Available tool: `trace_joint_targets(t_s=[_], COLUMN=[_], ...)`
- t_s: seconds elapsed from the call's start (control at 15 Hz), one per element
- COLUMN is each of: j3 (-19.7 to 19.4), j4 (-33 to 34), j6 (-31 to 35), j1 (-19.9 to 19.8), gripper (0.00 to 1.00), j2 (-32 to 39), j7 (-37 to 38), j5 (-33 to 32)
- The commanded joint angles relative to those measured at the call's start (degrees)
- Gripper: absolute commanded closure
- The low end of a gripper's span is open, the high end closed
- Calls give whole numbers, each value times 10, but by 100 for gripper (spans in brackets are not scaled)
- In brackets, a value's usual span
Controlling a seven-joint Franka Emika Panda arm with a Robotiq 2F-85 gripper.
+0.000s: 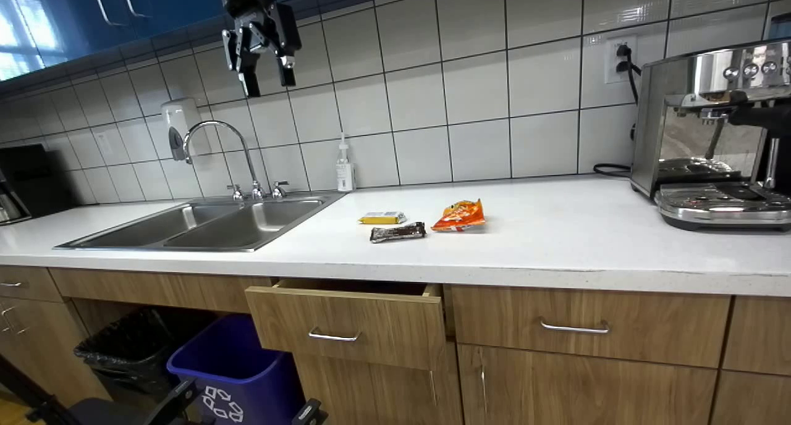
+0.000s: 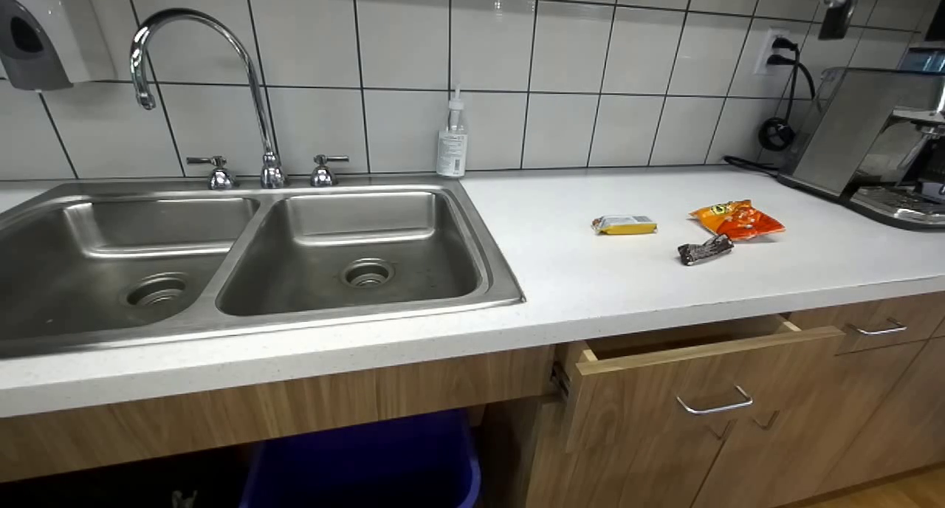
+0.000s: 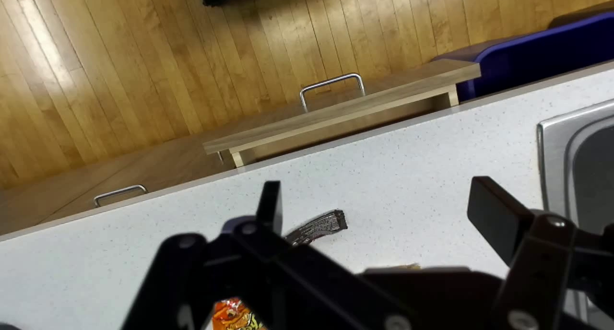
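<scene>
The black two-fingered gripper (image 3: 379, 207) hung with jaws spread wide, holding nothing. Below it, on the white speckled countertop (image 3: 407, 176), lay a dark-brown wrapped bar (image 3: 319, 228), a crinkled orange bag (image 1: 460, 217) and a yellow-and-white packet (image 1: 382, 218); farther off, a wood-fronted drawer (image 1: 346, 320) stood partly open.
</scene>
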Motion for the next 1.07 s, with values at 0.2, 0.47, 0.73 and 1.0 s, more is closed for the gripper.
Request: trace_joint_targets(t_s=[0.2,0.47,0.73,1.0], j3=[0,-2,-5,-6], j4=[-38,-61,-80,-100], j6=[85,133,166,188], j1=[0,0,1,1], gripper=[0,0,0,0], j2=[14,22,30,34], j7=[9,6,3,2], j5=[-8,-5,-1,0])
